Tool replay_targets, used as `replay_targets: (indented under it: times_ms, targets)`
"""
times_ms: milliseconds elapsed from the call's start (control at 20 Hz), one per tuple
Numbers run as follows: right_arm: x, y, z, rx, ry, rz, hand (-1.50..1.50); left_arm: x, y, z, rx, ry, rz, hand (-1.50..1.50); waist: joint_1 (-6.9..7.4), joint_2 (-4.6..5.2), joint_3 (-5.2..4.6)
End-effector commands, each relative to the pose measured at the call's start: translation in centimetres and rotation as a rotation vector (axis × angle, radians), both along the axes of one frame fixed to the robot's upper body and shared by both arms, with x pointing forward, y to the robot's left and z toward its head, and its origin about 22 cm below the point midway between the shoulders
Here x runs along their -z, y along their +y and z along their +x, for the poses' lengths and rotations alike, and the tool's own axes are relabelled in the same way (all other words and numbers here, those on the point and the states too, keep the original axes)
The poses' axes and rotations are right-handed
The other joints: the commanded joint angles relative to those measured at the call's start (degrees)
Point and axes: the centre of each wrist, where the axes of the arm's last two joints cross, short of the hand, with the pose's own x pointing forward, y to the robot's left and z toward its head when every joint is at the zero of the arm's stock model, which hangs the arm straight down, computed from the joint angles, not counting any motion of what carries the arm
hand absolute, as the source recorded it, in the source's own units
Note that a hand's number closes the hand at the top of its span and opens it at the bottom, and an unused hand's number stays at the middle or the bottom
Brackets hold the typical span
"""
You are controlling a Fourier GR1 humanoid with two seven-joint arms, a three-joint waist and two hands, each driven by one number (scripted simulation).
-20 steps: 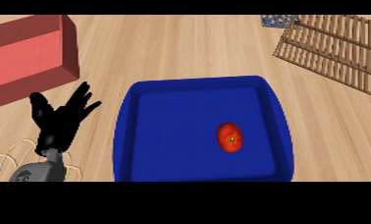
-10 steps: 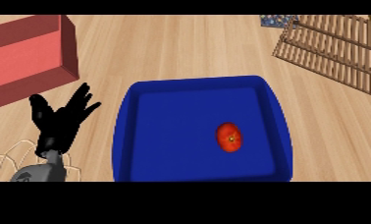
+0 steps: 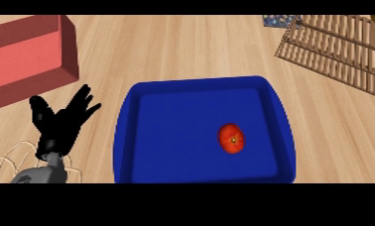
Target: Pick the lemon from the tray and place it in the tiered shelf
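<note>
Red-orange fruit, maybe lemon, in blue tray; left hand resting.

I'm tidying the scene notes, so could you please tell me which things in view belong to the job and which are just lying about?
Belonging to the job:
- red-orange fruit lying in the tray (the task's lemon)
- blue tray
- wooden slatted shelf, upper right
- left hand, open, resting left of the tray

Just lying about:
- red box, upper left
- small blue patterned thing, top edge

The tabletop is light wood with long stripes. A big blue tray sits on it near the front. A red box sits at the far left. A brown wooden shelf with thin slats lies at the far right.
</note>
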Motion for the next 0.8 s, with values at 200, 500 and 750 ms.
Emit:
replay_targets:
  times_ms: [200, 500, 750]
  targets:
    - [-1.9, -5.5, -5.4, 0.266, -0.104, 0.036, -1.5, 2.3, -0.4, -1.0, -0.01, 0.053, -0.004, 0.0, -0.42, 0.37, -0.28]
    - [-2.1, -10.0, -10.9, 0.296, -0.165, 0.157, -1.5, 2.0, 0.2, -0.5, -0.033, 0.062, 0.002, 0.0, -1.41, 0.08, -0.25]
    - [-2.2, -13.2, -15.8, 0.225, -0.145, 0.152, -1.5, 0.9, 0.7, -0.2, -0.028, 0.06, 0.001, 0.0, -1.6, -0.03, -0.23]
